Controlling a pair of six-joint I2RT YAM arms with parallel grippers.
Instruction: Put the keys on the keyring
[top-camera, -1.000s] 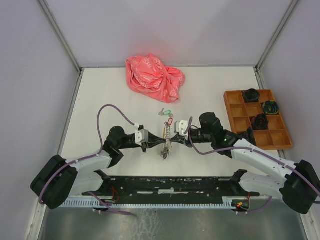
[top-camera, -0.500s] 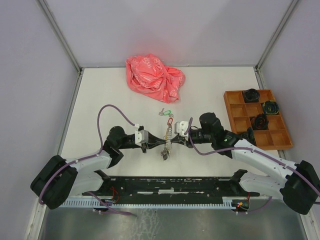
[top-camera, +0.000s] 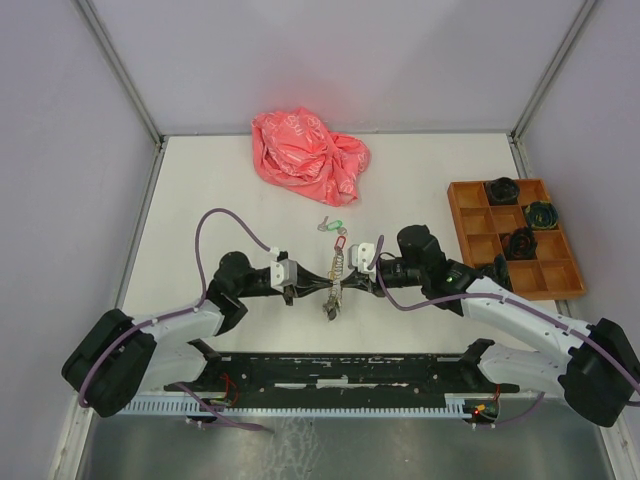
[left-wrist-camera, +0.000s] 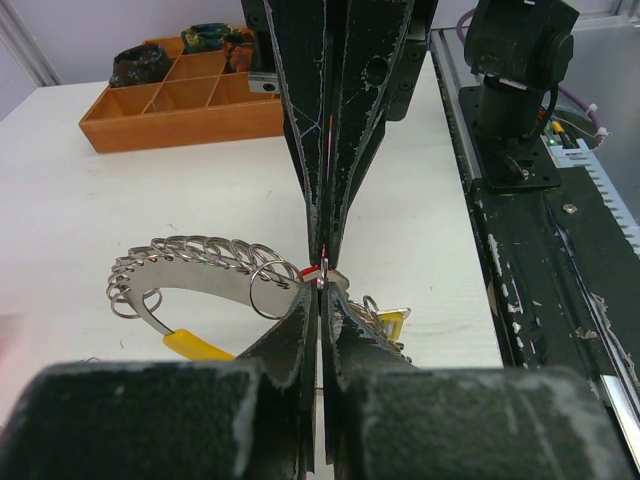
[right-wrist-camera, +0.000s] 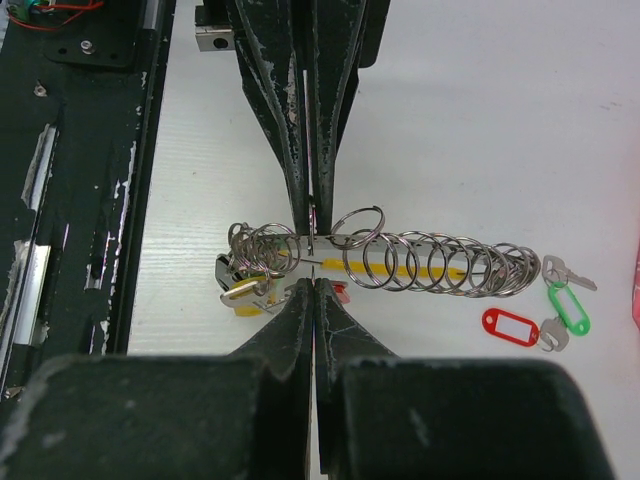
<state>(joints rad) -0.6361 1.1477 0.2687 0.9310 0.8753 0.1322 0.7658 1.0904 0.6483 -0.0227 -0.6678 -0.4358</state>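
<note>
White tabletop (top-camera: 200, 190), left claw (left-wrist-camera: 318, 300) and right claw (right-wrist-camera: 313, 285) tip-to-tip, both tight on keyring (right-wrist-camera: 400, 262)

Keys (top-camera: 341, 240) behind keyring (top-camera: 336, 268); tray (top-camera: 468, 218) rightward.

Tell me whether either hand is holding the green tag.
No, the green tag lies flat on the table next to the red tag, with nothing gripping it.

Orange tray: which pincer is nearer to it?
Right. The right pincer pinches the keyring on the side facing the orange tray; the left pincer meets it tip to tip from the far side, slightly farther off.
</note>
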